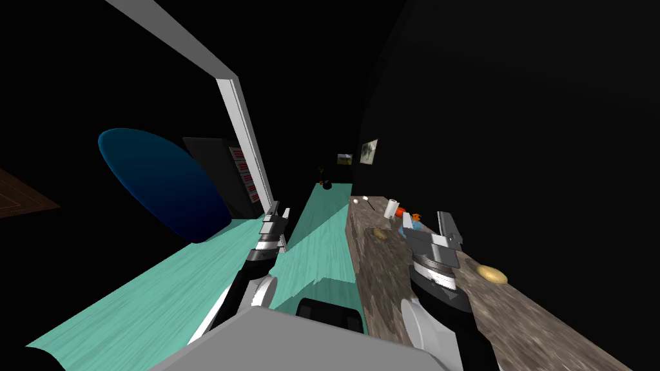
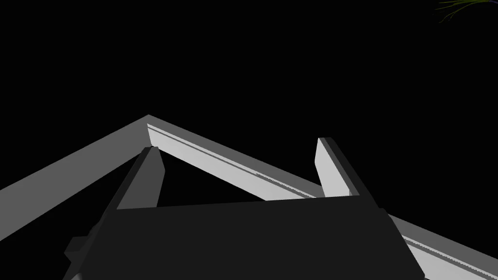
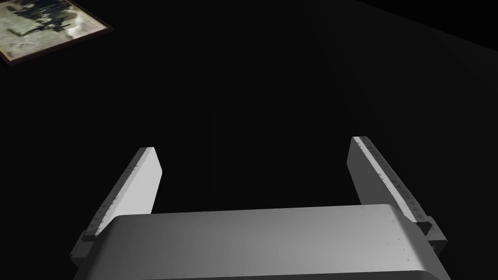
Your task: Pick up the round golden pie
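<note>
— Where do we have the pie?

— The round golden pie [image 1: 492, 274] lies on the mottled stone counter [image 1: 528, 328], out on our right. It sits flat, with bare counter all around it.

— And our right hand?

— The right gripper [image 1: 428, 224] hangs over the same counter, near the pie but not touching it. The pie lies to the outer side of that wrist. In the right wrist view the right gripper [image 3: 253, 146] has its fingers [image 3: 141, 175] spread wide with nothing between them.

— What else is on that counter?

— Farther along, past the gripper, we see a smaller brownish round thing [image 1: 380, 234], a blue thing [image 1: 416, 225], an orange thing [image 1: 401, 211] and a white roll [image 1: 390, 208], all bunched near one another. We cannot tell what the blue and orange ones are.

— The left arm?

— The left gripper [image 1: 276, 216] is held up over the teal floor [image 1: 161, 290], well apart from the counter. In its own wrist view the left gripper [image 2: 237, 146] also shows its fingers apart, gripping nothing.

— Beyond that?

— A big dark blue oval shape [image 1: 161, 183] stands to our left beside a white door frame [image 1: 242, 122], with a black area around them.
</note>
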Motion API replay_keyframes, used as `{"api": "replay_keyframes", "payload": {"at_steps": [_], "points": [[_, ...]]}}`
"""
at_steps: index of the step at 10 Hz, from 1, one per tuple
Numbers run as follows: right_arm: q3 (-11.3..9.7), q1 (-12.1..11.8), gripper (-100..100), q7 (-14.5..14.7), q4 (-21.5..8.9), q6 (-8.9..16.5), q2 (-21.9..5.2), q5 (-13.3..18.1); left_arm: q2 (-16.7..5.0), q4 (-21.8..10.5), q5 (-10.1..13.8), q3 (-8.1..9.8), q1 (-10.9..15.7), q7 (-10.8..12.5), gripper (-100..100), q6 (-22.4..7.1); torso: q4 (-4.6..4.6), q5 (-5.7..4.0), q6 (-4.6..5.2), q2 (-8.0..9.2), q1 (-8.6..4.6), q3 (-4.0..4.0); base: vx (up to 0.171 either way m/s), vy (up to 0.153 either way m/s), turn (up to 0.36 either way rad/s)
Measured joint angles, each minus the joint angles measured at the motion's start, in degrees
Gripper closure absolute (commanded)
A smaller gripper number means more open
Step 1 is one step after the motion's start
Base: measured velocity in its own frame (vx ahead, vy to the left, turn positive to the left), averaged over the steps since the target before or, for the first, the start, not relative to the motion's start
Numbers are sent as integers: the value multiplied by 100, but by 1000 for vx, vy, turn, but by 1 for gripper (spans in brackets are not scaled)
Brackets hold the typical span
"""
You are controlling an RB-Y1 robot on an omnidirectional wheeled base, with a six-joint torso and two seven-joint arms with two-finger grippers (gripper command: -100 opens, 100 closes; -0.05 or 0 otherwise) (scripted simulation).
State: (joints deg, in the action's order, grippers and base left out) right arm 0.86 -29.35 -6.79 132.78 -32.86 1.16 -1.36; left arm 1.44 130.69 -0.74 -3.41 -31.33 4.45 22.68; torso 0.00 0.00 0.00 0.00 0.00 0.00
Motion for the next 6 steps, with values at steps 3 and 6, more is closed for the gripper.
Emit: {"api": "replay_keyframes", "payload": {"at_steps": [3,6], "points": [[-1,-103,-100,92,-165,66,-459,-17,0,0,0,0,-1,0,0,0,-6,3,-1,-27,13,-15,77,43,-3],[-74,-321,-100,332,-657,78,-964,-11,1,0,0,-1,-1,0,0,0,-11,6,0,-48,31,-28,128,79,-8]]}}
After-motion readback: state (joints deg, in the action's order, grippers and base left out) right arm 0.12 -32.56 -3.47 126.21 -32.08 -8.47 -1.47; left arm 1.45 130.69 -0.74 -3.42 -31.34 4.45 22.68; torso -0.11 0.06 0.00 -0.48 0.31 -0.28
